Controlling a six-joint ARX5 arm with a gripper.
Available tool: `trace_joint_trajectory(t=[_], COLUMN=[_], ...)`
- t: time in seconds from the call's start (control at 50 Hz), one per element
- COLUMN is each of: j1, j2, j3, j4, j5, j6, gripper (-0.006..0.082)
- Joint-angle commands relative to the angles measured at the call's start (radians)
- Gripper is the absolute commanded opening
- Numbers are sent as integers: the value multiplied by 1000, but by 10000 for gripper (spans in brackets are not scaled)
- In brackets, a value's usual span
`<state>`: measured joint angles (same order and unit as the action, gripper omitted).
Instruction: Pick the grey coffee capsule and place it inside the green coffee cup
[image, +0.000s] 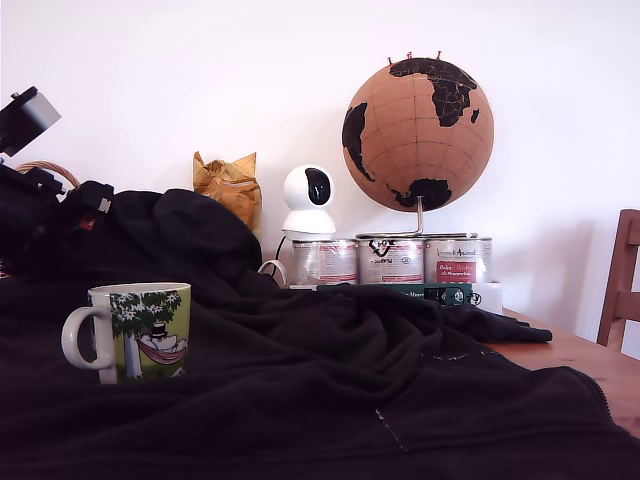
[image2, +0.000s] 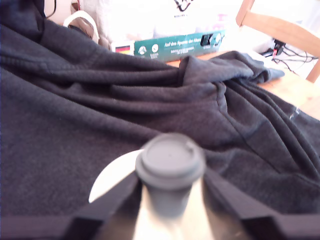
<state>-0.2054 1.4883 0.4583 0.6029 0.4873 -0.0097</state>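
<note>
Open around the grey coffee capsule (image2: 170, 172), the gripper (image2: 170, 210) shows only in the wrist view: its two dark fingers (image2: 107, 207) stand apart at the capsule's sides, and the capsule's round flat end faces the camera. Below it lies a dark cloth (image2: 90, 115), rumpled into long folds, and a pale curved shape sits just behind the capsule; what it is cannot be told.

The exterior view shows no capsule and no fingertips, only a black part of the arm (image: 25, 120) at its left edge. It does show the green coffee cup (image: 130, 332), upright on the cloth near the table's front edge at the exterior view's left, its white handle turned to that view's left. The wrist view does not show the cup.

Along the back of the wooden table (image: 585, 360) stand three silver tins (image: 390, 260) with a cork globe (image: 418, 125) on top, a white camera (image: 310, 200) beside them, and a green box (image2: 170, 45) lying in front. A wooden chair (image: 622, 285) stands by the table's corner at the exterior view's right.
</note>
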Motion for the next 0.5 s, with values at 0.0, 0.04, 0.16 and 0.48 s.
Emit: trace_joint_trajectory(t=[0.0, 0.04, 0.16, 0.48], j1=[-2, -2, -2, 3], j2=[-37, -63, -161, -518], j3=[9, 10, 12, 14], j4=[2, -2, -17, -207], j5=[-3, -8, -49, -223], j6=[9, 6, -1, -9], gripper=[664, 664, 620, -14])
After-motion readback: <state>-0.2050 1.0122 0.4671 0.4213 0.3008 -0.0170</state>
